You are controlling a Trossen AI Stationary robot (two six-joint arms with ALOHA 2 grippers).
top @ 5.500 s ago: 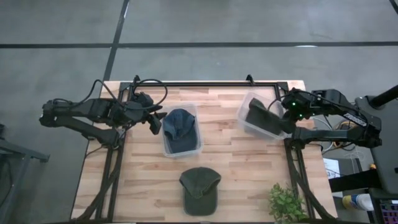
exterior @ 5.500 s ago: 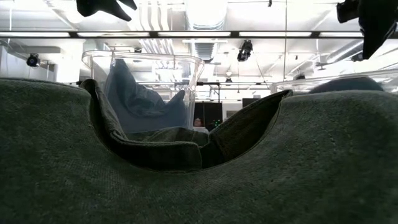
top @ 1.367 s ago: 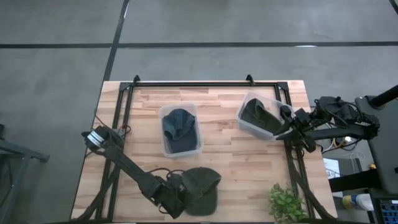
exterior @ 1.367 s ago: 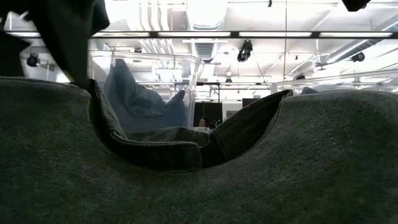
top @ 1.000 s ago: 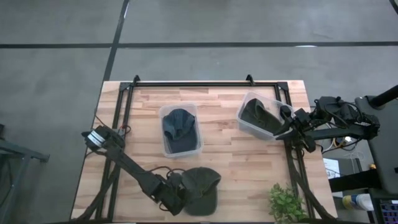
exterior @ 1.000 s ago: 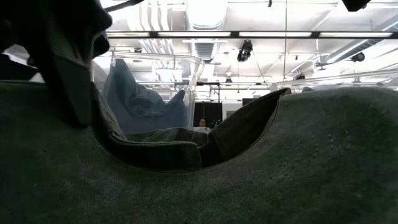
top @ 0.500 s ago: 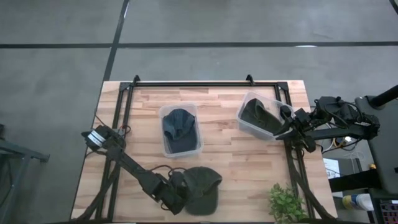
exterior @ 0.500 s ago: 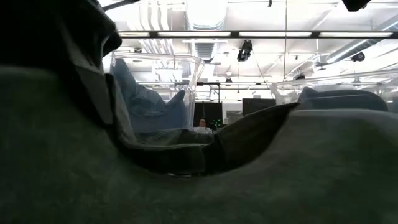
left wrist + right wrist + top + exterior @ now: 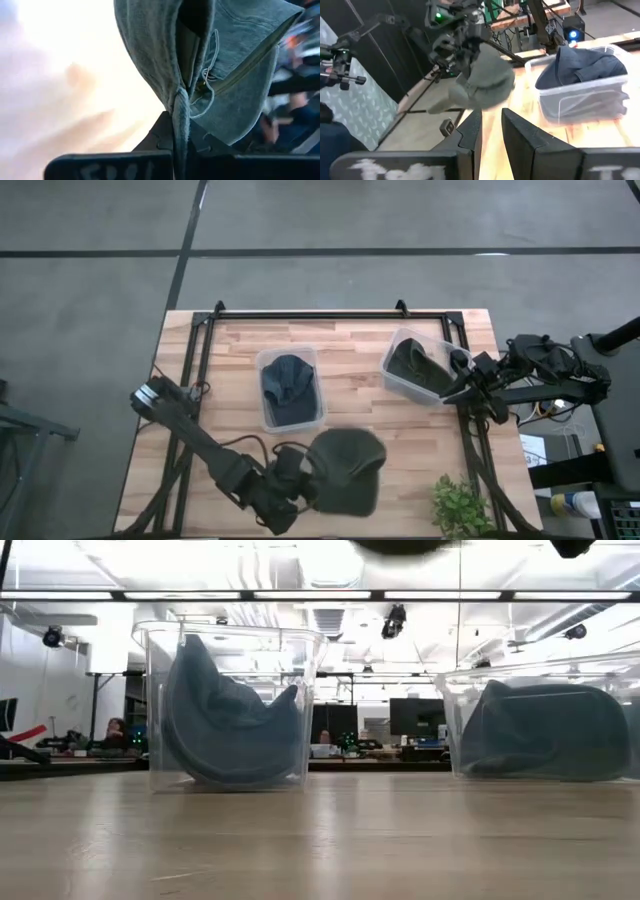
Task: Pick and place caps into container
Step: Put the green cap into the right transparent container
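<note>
My left gripper (image 9: 303, 483) is shut on a dark olive-green cap (image 9: 345, 470) above the table's near middle; the cap also shows in the right wrist view (image 9: 485, 82) and at the low view's top edge (image 9: 400, 545). A clear container (image 9: 262, 360) at the table's middle holds a slate-blue cap (image 9: 288, 385). A second clear container (image 9: 392, 352) at the far right holds a dark cap (image 9: 415, 370). My right gripper (image 9: 452, 392) is open and empty beside that container's right wall. My left gripper pinches a gathered fold of the olive cap's lower edge (image 9: 181, 107) between its two fingers, next to the back strap's small buckle (image 9: 205, 75). The fingers come from the table's left. The cap is lifted clear of the table.
A potted plant (image 9: 460, 505) stands at the near right corner. A black frame rail (image 9: 330, 313) runs along the far edge. Bare wood (image 9: 400, 430) lies between the containers and the near edge.
My left gripper has come down toward the table's near edge and picked up the olive cap. The cap, which lay on the table close in front of the low camera, is now lifted clear and out of that view except at its top edge.
</note>
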